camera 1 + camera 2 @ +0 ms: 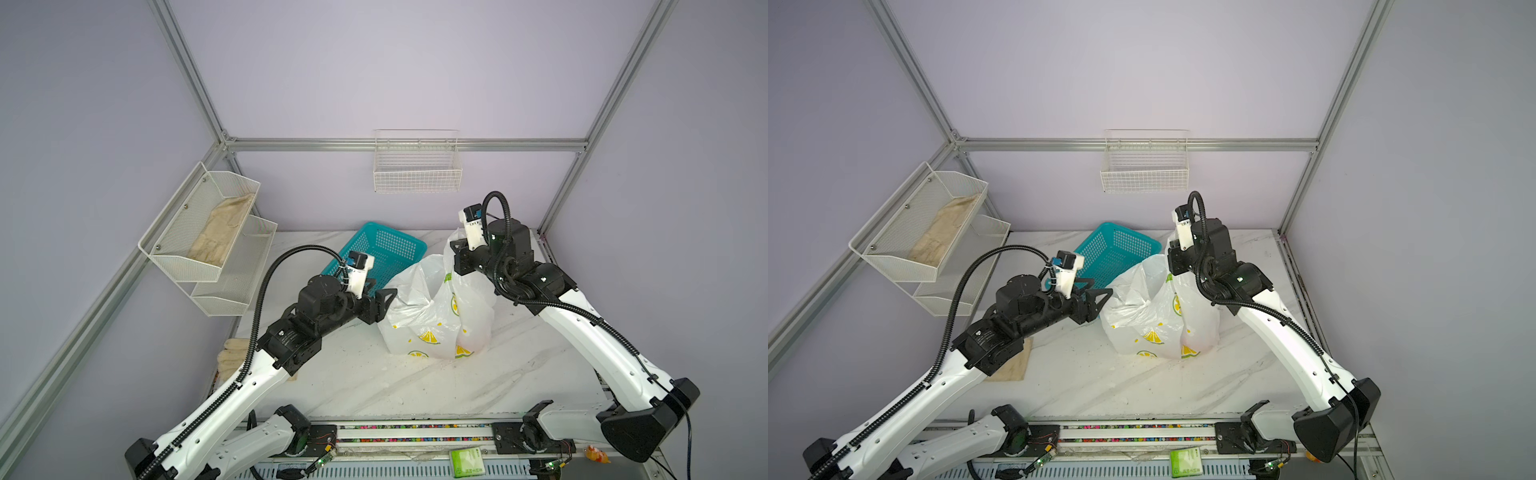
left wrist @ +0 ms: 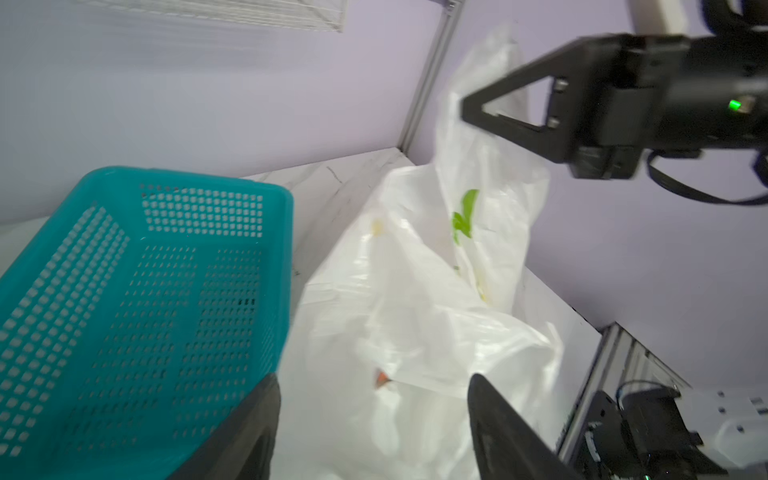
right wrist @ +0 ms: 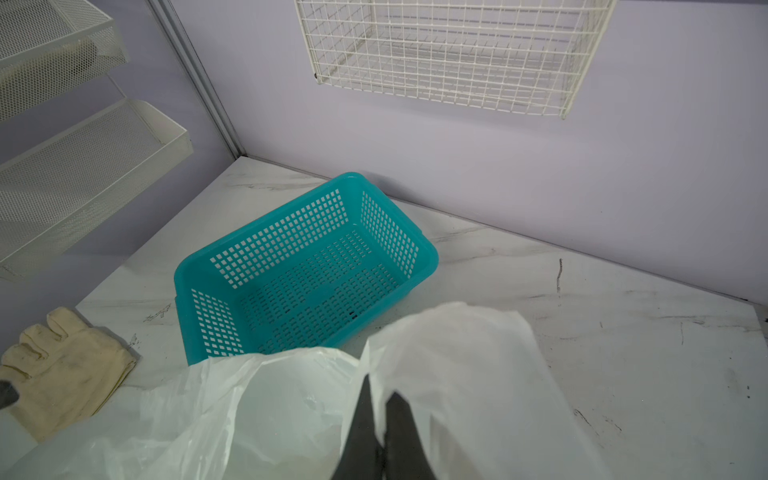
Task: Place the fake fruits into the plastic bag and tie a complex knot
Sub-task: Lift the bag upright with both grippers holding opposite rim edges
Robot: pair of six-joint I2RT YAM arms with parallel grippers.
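Quick rundown of our setup: one plastic bag (image 1: pixel 436 307), thin, crinkly, see-through white film printed with yellow lemon slices and green leaves, slumped just beside the teal basket (image 1: pixel 409 241). The basket is hard plastic, rectangular with rounded corners, and its walls and floor are punched with little square holes.

Our right gripper (image 3: pixel 380 386) sits on the far side of the bag from the basket. Its two black fingers are pressed together on a raised strip of the film, so that part stands tall while the rest sags. Our left gripper (image 2: pixel 372 376) is at the basket's corner nearest the bag, fingers spread wide, facing the wrinkled plastic. A small red-orange spot (image 2: pixel 381 379) shows in a fold of the bag, too blurry for us to call.

Around the basket there's one white wire basket (image 1: pixel 417 174) on the wall behind it. One two-tier white mesh shelf (image 1: pixel 199 249) is off to its side, with a beige cloth glove (image 1: pixel 220 237) in the upper tier. A second glove (image 3: pixel 62 365) lies flat on the marble-look tabletop (image 1: pixel 415 386).
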